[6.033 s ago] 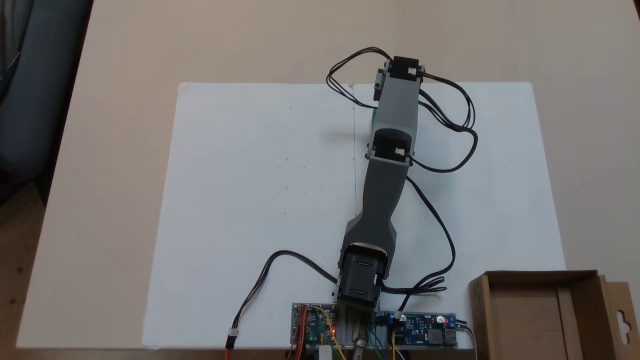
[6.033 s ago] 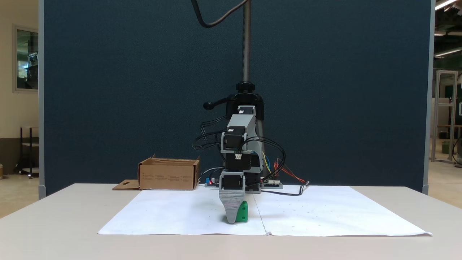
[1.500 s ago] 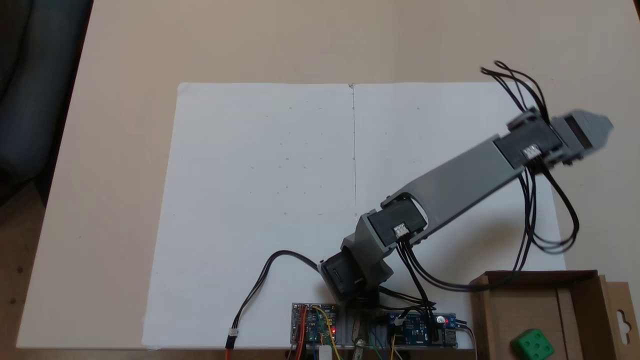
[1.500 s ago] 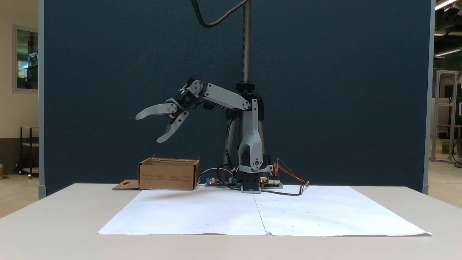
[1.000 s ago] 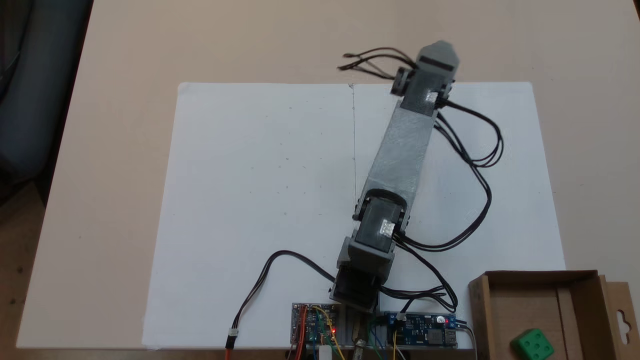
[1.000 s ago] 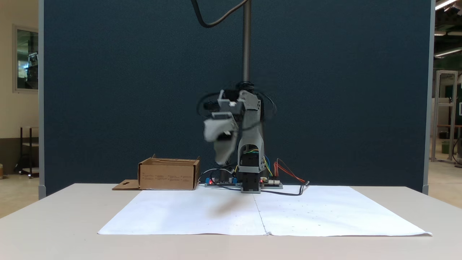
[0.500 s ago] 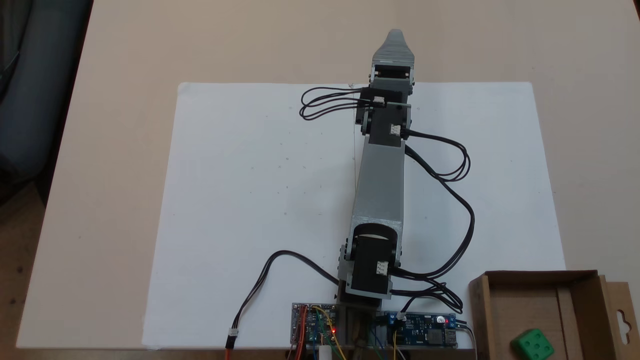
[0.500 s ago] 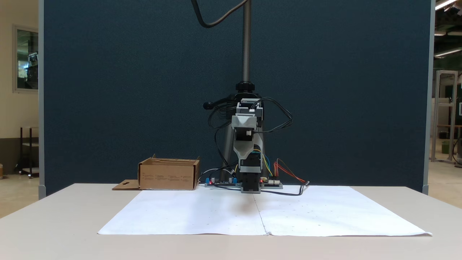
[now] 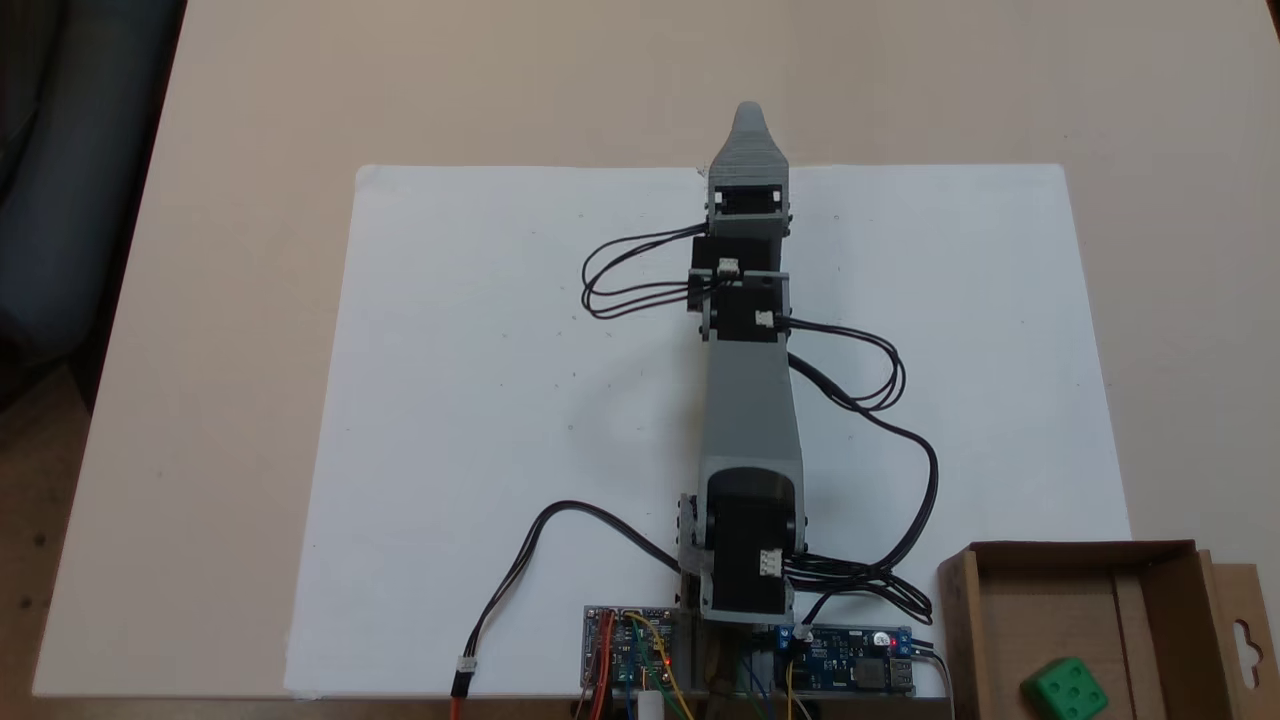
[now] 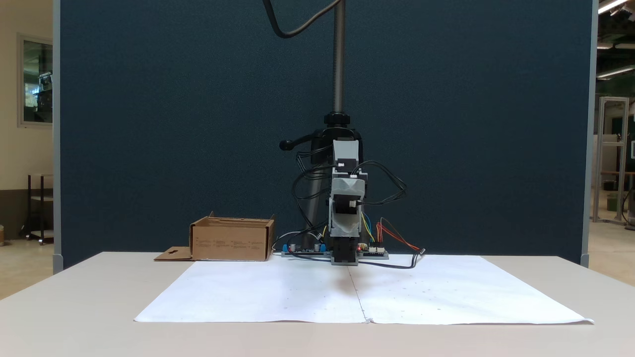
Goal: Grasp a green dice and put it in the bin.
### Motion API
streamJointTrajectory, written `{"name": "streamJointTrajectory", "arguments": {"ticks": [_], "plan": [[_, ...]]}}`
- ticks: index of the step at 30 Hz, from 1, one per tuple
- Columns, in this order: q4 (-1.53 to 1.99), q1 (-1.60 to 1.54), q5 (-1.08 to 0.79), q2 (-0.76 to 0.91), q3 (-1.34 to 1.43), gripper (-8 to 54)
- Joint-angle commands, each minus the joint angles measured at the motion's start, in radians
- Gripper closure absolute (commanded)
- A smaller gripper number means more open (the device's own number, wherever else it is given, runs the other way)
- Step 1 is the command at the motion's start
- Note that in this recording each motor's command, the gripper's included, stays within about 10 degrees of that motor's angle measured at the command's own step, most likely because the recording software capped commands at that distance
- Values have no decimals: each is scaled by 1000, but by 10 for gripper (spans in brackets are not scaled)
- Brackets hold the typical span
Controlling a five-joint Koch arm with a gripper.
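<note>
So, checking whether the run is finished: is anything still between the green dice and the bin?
Nothing: the green dice already lies inside the bin, and the gripper is far off over the paper's far edge.

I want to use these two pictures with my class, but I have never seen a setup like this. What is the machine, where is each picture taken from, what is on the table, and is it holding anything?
The machine is a small hobby robot arm bolted at the table edge, ending in a gripper, a two-jawed claw. One fixed view looks down from above; the other looks level across the table, facing the arm head-on.

On the table lies a large sheet of white paper. Beside the arm's base are circuit boards with coloured wires. A shallow cardboard box serves as the bin, and the green dice lies inside it.

The gripper hangs above the paper's far edge with nothing visible in it. It is partly open.
</note>
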Motion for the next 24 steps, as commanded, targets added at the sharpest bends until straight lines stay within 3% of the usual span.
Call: {"name": "streamJointTrajectory", "arguments": {"ticks": [1,18,24], "plan": [[-167,-11,-133,44,15,-2],[-693,-9,-149,173,462,-24],[-876,-5,-6,190,477,-30]]}}
